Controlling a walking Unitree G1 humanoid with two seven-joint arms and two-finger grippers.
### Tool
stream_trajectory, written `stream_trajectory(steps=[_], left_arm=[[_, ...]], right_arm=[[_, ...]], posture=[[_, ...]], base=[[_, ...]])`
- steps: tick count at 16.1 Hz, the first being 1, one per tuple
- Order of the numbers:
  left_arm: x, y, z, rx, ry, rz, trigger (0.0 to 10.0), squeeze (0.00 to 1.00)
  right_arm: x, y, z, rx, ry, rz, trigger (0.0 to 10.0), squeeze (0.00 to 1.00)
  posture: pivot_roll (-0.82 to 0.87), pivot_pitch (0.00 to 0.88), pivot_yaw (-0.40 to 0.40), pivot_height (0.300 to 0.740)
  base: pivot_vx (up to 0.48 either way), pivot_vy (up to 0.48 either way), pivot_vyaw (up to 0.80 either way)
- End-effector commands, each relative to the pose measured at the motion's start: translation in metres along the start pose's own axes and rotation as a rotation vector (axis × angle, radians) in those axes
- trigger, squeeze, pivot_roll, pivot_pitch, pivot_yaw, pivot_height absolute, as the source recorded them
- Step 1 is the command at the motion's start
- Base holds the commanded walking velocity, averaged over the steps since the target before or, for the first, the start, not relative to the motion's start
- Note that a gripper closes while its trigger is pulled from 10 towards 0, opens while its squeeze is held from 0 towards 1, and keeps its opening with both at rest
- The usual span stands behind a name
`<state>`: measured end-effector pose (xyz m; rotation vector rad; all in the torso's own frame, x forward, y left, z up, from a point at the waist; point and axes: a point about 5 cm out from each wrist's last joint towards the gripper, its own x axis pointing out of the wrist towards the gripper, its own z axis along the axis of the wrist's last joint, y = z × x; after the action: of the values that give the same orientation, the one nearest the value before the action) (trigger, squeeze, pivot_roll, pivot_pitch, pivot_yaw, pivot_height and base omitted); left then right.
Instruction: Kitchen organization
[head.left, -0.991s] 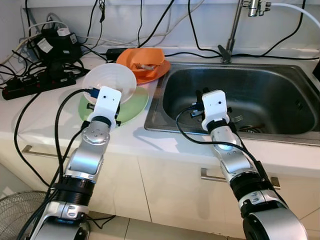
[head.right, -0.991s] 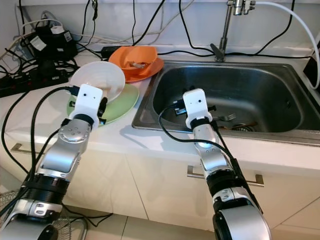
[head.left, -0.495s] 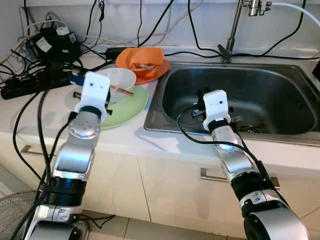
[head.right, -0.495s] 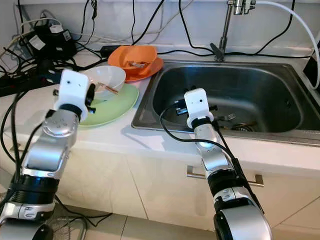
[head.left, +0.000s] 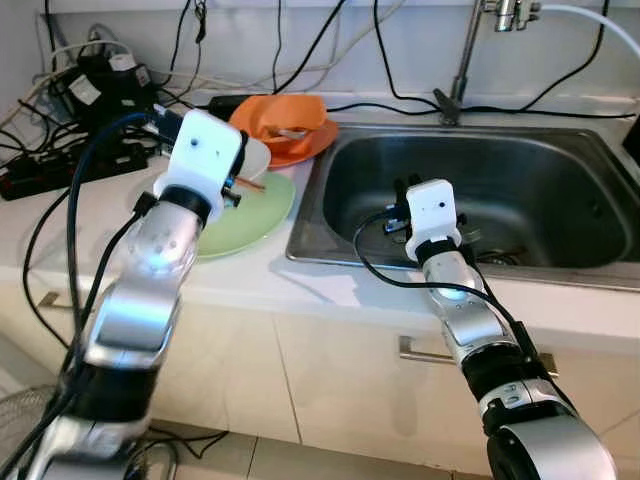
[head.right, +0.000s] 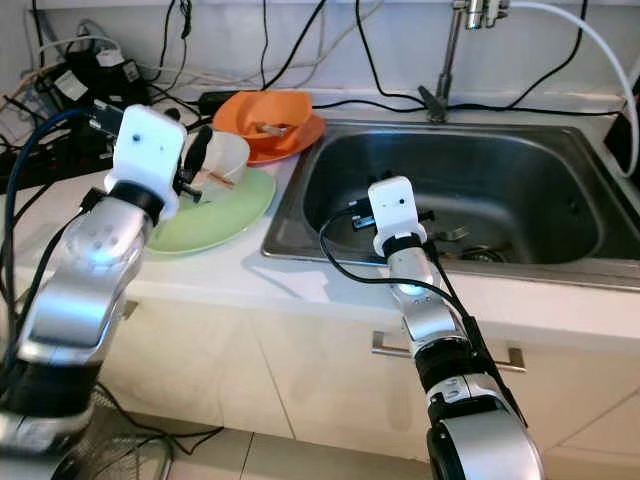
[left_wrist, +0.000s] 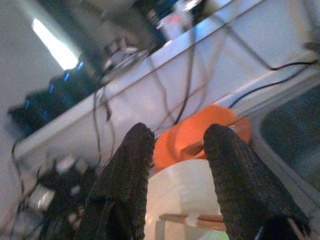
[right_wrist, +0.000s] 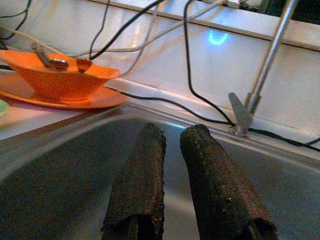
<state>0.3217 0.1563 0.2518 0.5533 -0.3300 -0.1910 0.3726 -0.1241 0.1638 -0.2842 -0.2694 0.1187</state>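
Note:
A white bowl (head.left: 254, 158) with wooden chopsticks (head.left: 247, 184) in it sits upright on a green plate (head.left: 250, 207) on the counter. My left gripper (left_wrist: 180, 134) hovers open just above and in front of the bowl, nothing between its fingers (head.right: 195, 150). Behind it, an orange bowl (head.left: 285, 117) holding utensils rests on an orange plate (head.left: 310, 145). My right gripper (right_wrist: 174, 131) is held still over the front part of the steel sink (head.left: 310, 215), its fingers close together and holding nothing.
Cutlery (head.left: 490, 250) lies at the sink bottom near the drain. The tap (head.left: 465, 60) stands behind the sink. Power strips and tangled cables (head.left: 90, 100) crowd the counter's back left. Cabinet fronts with handles (head.left: 425, 350) are below.
My left gripper set the tilted white bowl down on the green plate, let go, then lifted and drew back from it. The right arm stayed put.

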Motion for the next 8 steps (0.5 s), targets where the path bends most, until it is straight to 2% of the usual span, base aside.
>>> stream_trajectory(steps=[1, 2, 3, 5, 6, 7, 8], left_arm=[[-0.004, -0.005, 0.003, 0.034, -0.038, -0.052, 10.0, 0.0], [-0.004, -0.008, 0.005, 0.031, -0.055, -0.068, 10.0, 0.81], [-0.004, -0.014, 0.007, 0.03, -0.066, -0.106, 10.0, 1.0], [-0.005, -0.026, 0.001, 0.088, -0.057, -0.172, 10.0, 1.0], [-0.005, -0.028, -0.001, 0.111, -0.057, -0.186, 10.0, 0.63], [-0.005, -0.03, -0.004, 0.134, -0.052, -0.198, 10.0, 0.0], [-0.005, -0.033, -0.009, 0.163, -0.049, -0.215, 10.0, 0.0]], right_arm=[[0.004, 0.0, 0.008, 0.02, -0.029, -0.011, 10.0, 0.0], [0.004, 0.001, 0.008, 0.022, -0.028, -0.01, 10.0, 0.0], [0.004, 0.002, 0.008, 0.024, -0.027, -0.008, 10.0, 0.0], [0.004, 0.002, 0.008, 0.025, -0.026, -0.008, 10.0, 0.0], [0.004, 0.002, 0.008, 0.026, -0.026, -0.009, 10.0, 0.0], [0.004, 0.002, 0.008, 0.025, -0.026, -0.009, 10.0, 0.0], [0.004, 0.001, 0.008, 0.025, -0.027, -0.012, 10.0, 0.0]], posture=[[0.11, 0.02, 0.081, 0.74], [0.11, 0.02, 0.081, 0.74], [0.11, 0.019, 0.08, 0.74], [0.11, 0.02, 0.079, 0.74], [0.11, 0.021, 0.08, 0.74], [0.11, 0.021, 0.08, 0.74], [0.1, 0.021, 0.079, 0.74]], base=[[0.0, 0.0, 0.0], [0.0, 0.0, 0.0], [0.0, 0.0, 0.0], [0.0, 0.0, 0.0], [0.0, 0.0, 0.0], [0.0, 0.0, 0.0], [0.0, 0.0, 0.0]])
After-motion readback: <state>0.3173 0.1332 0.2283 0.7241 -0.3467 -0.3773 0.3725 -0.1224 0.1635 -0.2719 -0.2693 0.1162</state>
